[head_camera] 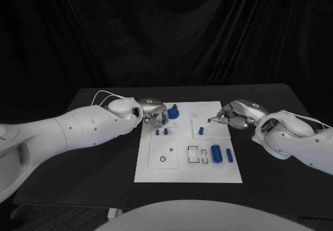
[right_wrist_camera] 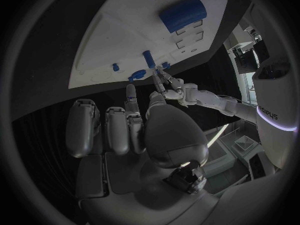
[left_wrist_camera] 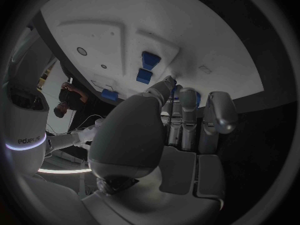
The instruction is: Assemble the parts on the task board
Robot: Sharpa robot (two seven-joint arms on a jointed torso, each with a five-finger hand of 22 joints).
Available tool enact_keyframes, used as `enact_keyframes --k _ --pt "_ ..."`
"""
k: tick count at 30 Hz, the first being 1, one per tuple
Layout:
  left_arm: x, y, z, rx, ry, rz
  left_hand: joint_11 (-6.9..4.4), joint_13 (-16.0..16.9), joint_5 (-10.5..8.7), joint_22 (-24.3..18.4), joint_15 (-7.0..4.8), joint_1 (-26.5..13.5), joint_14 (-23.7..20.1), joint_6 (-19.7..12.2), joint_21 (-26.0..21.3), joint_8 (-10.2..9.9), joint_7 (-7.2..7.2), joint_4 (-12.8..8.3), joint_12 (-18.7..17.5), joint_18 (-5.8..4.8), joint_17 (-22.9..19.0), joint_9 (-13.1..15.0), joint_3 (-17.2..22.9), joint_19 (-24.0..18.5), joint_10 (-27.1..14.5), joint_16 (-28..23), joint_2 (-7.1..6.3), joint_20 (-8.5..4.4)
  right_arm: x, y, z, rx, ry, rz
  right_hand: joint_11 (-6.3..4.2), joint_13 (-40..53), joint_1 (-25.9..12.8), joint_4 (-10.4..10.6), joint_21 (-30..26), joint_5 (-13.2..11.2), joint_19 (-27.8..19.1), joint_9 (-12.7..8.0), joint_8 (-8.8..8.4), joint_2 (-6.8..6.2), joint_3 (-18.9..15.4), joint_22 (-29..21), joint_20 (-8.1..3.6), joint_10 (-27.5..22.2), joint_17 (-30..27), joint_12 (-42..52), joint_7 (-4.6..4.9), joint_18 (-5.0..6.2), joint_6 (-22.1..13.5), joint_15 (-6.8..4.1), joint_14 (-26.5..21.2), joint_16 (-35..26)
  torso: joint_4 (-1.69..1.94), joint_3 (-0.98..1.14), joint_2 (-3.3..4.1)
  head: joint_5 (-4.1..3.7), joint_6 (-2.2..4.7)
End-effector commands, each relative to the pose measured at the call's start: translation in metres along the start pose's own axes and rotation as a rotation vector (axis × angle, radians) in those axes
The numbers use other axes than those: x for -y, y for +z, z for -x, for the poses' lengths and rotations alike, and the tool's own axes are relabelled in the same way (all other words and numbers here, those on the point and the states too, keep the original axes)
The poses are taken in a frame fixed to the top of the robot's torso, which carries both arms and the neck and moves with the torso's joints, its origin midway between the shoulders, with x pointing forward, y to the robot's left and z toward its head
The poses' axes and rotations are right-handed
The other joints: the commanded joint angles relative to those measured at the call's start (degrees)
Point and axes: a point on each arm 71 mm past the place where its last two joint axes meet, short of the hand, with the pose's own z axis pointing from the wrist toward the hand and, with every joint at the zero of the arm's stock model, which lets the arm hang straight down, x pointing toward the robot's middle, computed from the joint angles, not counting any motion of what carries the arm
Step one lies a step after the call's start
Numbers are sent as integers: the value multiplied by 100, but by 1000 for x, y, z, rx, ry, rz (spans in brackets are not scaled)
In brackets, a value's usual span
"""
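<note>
White task board (head_camera: 149, 174); several blue parts (head_camera: 216, 153); left hand (head_camera: 154, 114) grip unclear; right hand (head_camera: 232, 115) likewise.

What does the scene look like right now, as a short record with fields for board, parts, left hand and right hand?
board: white task board in the middle of the black table
parts: blue pieces on the board, a large cylinder near its right edge
left hand: left hand over the board's far left corner, grip unclear
right hand: right hand at the far right edge, grip unclear
</note>
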Motion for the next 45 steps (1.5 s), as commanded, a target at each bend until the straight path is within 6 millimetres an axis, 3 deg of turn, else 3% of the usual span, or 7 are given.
enact_keyframes --k 1,21,30,33,42,44,45 --pt "1 1 -4 -17 -6 -3 -12 -9 12 828 -9 -18 -57 -4 -37 10 -28 19 -47 21 -15 -16 -9 -48 -25 -38 -56 1 1 0 -1 -7 0 -17 -35 1494 40 -4 -22 11 99 7 6 3 -24 1019 23 611 -4 -31 6 89 47 21 241 -24 1 0 0 3 1" --pt "-17 -11 -4 54 12 65 181 -18 -107 788 87 -230 -263 -1718 -280 -61 -696 86 -478 56 -211 -402 -393 -145 -1489 -89 -245 43 5 -5 2 13 -1 -24 -35 1494 28 -2 -35 -9 96 5 -2 -11 -42 1016 20 611 -12 -31 7 91 47 20 240 -27 -1 -1 3 40 1" --pt "-43 -41 7 144 33 119 144 92 -116 681 87 -236 -453 -1459 -725 90 -595 128 -207 128 -481 -353 -457 -374 -1410 -253 -146 52 5 -6 26 88 -15 -18 -46 710 28 -2 -54 -8 103 -1 -45 -39 -112 1021 10 174 -16 -499 -2 91 79 11 244 -30 -1 -5 2 63 1" --pt "-54 -55 19 199 -16 138 94 168 143 45 192 -330 -1968 -1215 -3433 155 -344 315 93 467 -1072 -336 -362 -2272 -1391 -1277 -50 114 1 -3 43 135 -26 -4 -53 176 86 -5 -63 4 108 -6 -68 -53 -129 1024 4 -106 -17 -906 -7 90 97 4 245 -29 -1 -6 1 93 1" --pt "-68 -99 31 284 -675 22 10 -291 776 -1300 198 -1240 -6490 -1816 -6232 103 -62 1093 -327 344 -3255 -525 -800 -6362 -4381 -5164 145 58 -25 16 98 283 -170 114 -23 -3900 1038 -58 -26 919 128 -70 -212 -527 167 1053 -5 -2124 83 -5085 25 76 120 -3 256 16 2 -17 -3 110 1" --pt "-68 -107 33 309 -853 -29 -252 -748 1083 -4084 113 -1470 -6840 -2912 -6296 -132 -282 1139 -871 383 -4244 -761 -1279 -7490 -5370 -6258 125 91 -29 21 104 282 -217 129 7 -4520 1208 -22 -54 679 116 -84 -254 -630 238 1048 28 -2279 67 -5925 54 75 103 65 249 8 5 -15 -3 92 1" --pt "-67 -109 33 322 -926 -53 -319 -818 1060 -4230 117 -1526 -6846 -3149 -6313 -137 -335 1135 -957 412 -4305 -811 -1392 -7511 -5510 -6311 171 111 -31 23 105 276 -240 135 29 -4763 1247 -22 -64 596 112 -90 -273 -664 250 1047 48 -2209 63 -6197 66 79 97 108 248 6 9 -17 -7 78 1"
